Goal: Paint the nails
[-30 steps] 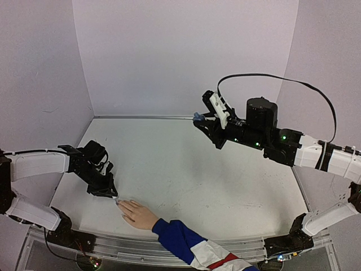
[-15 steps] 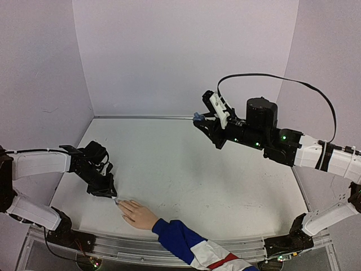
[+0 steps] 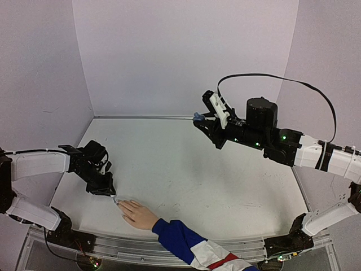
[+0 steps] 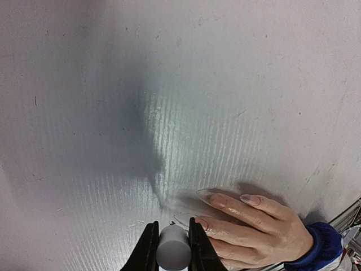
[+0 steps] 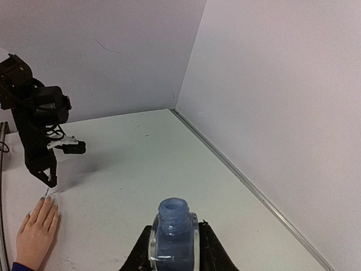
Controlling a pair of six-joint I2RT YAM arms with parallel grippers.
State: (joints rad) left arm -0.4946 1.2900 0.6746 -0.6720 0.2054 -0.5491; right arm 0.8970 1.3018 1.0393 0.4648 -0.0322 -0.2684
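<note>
The worktop (image 3: 186, 169) is shut in by walls (image 3: 180, 56) at 9, 12 and 3 o'clock, and a metal rail (image 3: 130, 244) runs along its 6 o'clock edge. A broad stretch of bare surface lies between the two pincers, from the centre out to 12 o'clock. The crowding is all at 7 o'clock, close to the rail.

The left arm (image 3: 39, 164) reaches in low from 9 o'clock and bends down towards 7 o'clock. The left pincer (image 4: 171, 228) hangs just above the surface, clamped tight on a white cap (image 4: 172, 251). The right arm (image 3: 316, 153) stretches in from 3 o'clock, held high, well apart from the left. The right pincer (image 5: 174, 227) is squeezed around a blue bottle (image 5: 173, 214), which stands upright with its neck uncapped.

The hand (image 4: 256, 228) lies flat, palm down, at 7 o'clock near the rail. Its fingers point to 10 o'clock and its blue, white and red sleeve (image 3: 194, 247) trails off towards 5 o'clock. The nails (image 4: 205, 194) sit at the fingertips just beside the left pincer. Whether anything under the cap touches them we cannot tell.

We count two arms, one hand, one bottle and one cap. In the left wrist view two long nails show clearly, and a third sits hard against the pincer finger.
</note>
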